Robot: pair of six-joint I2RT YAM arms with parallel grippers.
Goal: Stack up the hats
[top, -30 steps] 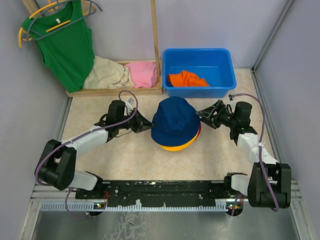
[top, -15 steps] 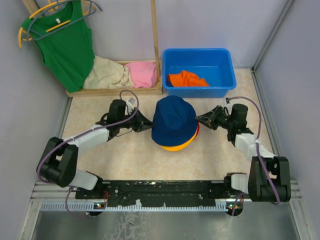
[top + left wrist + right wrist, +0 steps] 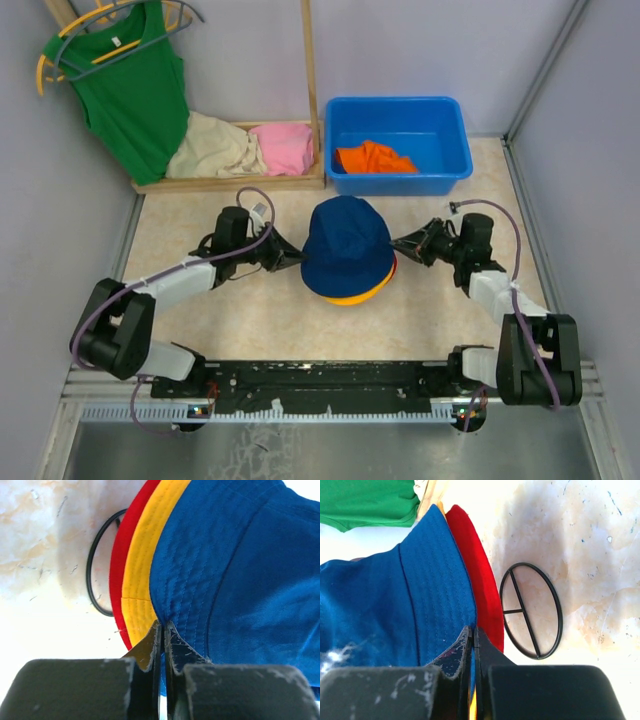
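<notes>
A navy blue hat point(image 3: 347, 245) tops a pile over a yellow-orange hat point(image 3: 350, 297) and a red hat point(image 3: 396, 266) in the middle of the table. My left gripper point(image 3: 298, 258) is shut on the blue hat's left brim; in the left wrist view the pinched tips point(image 3: 163, 625) meet blue cloth point(image 3: 235, 565) beside the yellow brim point(image 3: 142, 560) and red brim point(image 3: 125, 545). My right gripper point(image 3: 397, 247) is shut on the right brim, its tips point(image 3: 472, 629) between blue cloth point(image 3: 395, 605) and red brim point(image 3: 480, 580). A bright orange cloth point(image 3: 372, 157) lies in the bin.
A blue bin point(image 3: 340, 115) stands at the back, right of a wooden rack point(image 3: 310, 90) with pink and beige folded clothes point(image 3: 245, 148) and a green tank top point(image 3: 135, 85). A black wire ring point(image 3: 530, 610) lies on the table under the pile's edge.
My right gripper has moved in to the pile and shut on the blue hat's brim. The left gripper stays shut on the opposite brim; the pile has shifted slightly.
</notes>
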